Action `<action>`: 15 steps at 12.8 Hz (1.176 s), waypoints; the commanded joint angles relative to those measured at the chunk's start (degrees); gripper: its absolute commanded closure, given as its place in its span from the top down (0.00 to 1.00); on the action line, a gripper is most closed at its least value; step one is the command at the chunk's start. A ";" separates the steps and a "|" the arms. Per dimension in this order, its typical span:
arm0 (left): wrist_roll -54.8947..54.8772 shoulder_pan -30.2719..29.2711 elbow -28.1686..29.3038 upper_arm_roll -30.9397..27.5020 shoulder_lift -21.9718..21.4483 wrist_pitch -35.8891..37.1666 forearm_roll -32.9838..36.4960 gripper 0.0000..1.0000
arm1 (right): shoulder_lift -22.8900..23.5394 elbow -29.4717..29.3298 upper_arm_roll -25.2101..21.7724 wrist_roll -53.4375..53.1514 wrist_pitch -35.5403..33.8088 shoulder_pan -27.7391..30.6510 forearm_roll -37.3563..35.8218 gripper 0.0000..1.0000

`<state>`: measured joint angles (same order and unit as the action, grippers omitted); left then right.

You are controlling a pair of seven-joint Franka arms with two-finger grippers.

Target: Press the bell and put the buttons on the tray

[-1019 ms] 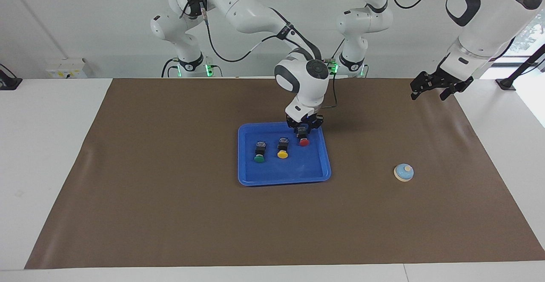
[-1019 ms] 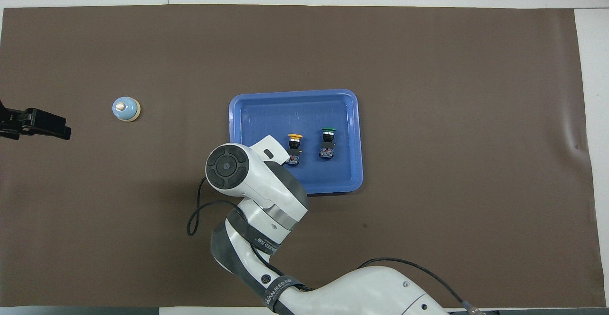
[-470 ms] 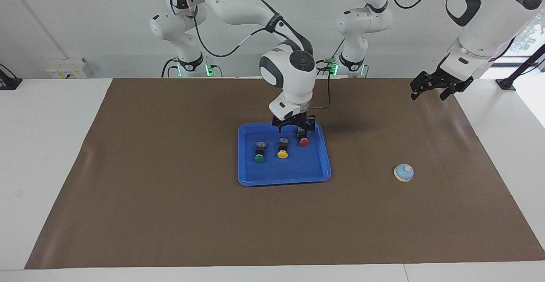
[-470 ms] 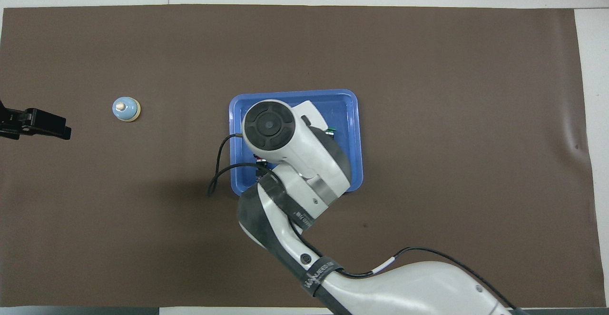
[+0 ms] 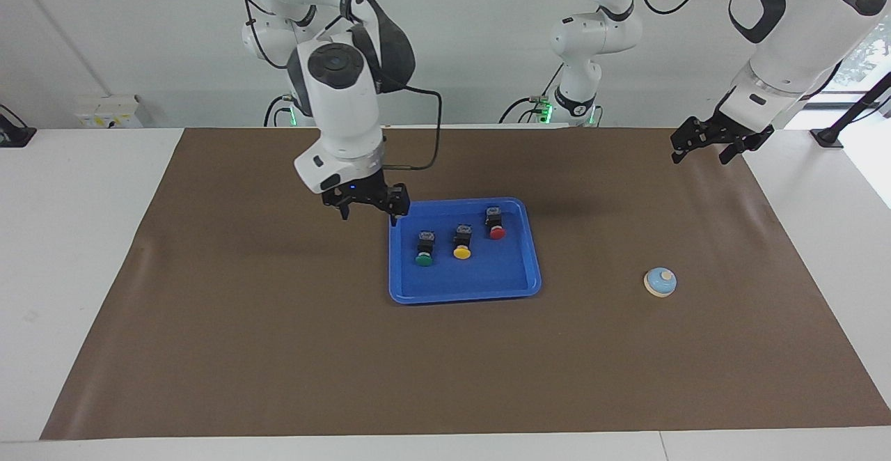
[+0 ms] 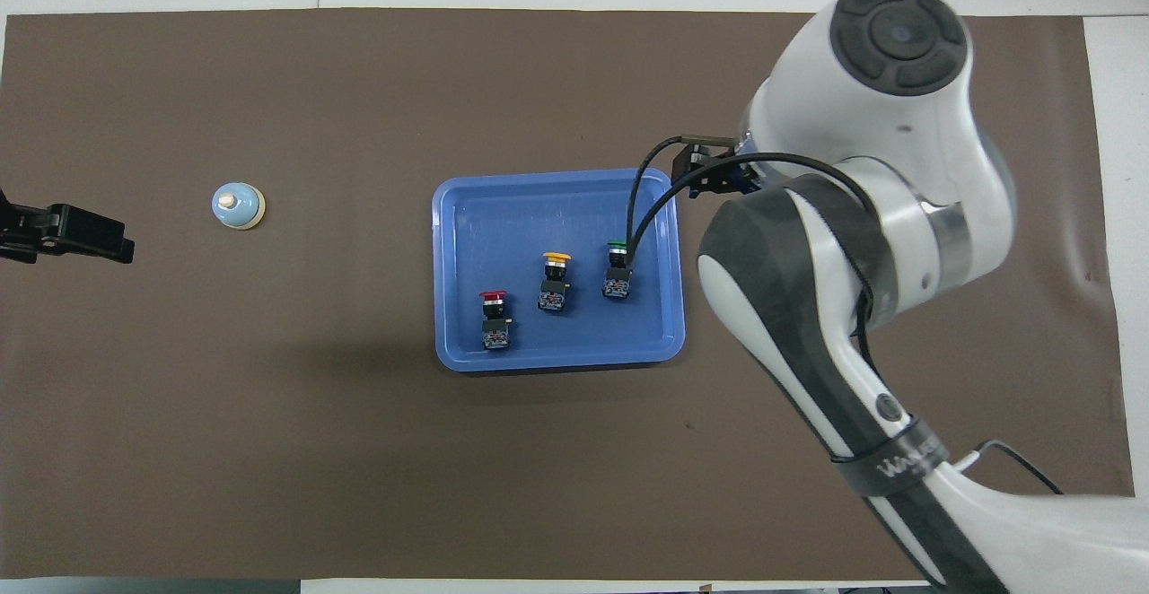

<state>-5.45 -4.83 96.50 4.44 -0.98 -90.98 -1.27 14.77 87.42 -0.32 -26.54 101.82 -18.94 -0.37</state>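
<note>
The blue tray (image 5: pixel 465 283) (image 6: pixel 539 208) lies mid-mat with three buttons lying in it: green (image 5: pixel 424 247) (image 6: pixel 618 271), yellow (image 5: pixel 462 241) (image 6: pixel 554 282) and red (image 5: pixel 495 223) (image 6: pixel 494 320). The red one lies free, nearest the robots and toward the left arm's end. My right gripper (image 5: pixel 369 216) hangs open and empty just off the tray's corner at the right arm's end; in the overhead view its own wrist mostly hides it. The light-blue bell (image 5: pixel 660 282) (image 6: pixel 238 205) stands alone toward the left arm's end. My left gripper (image 5: pixel 699 157) (image 6: pixel 108 240) waits raised and open over the mat's edge there.
A brown mat (image 5: pixel 278 342) covers most of the white table (image 5: pixel 76 252). The right arm's bulky wrist and forearm (image 6: pixel 853 217) rise over the mat beside the tray at the right arm's end.
My right gripper opened, let go of the red button in the tray, rose and swung off the tray toward the right arm's end. The left arm stayed still.
</note>
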 commanded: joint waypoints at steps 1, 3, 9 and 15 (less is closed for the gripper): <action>-0.52 -0.09 0.88 -0.23 -1.13 -0.16 -0.58 1.00 | -3.16 1.52 0.67 10.24 -3.28 5.03 -0.16 1.00; -0.61 -0.09 0.88 -0.23 -1.13 -0.16 -0.58 1.00 | -5.00 1.52 0.76 17.64 -4.61 10.04 -0.16 1.00; -0.52 -0.09 0.88 -0.23 -1.13 -0.16 -0.58 1.00 | -12.74 1.79 1.20 23.47 -13.74 15.77 -0.25 1.00; -0.52 -0.09 0.88 -0.23 -1.13 -0.16 -0.58 1.00 | -15.12 2.14 3.84 26.19 -16.39 20.08 0.10 1.00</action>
<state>-5.45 -4.83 96.50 4.44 -0.98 -90.98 -1.27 0.43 88.33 2.40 -1.89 85.40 -0.31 -0.45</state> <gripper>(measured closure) 0.000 0.000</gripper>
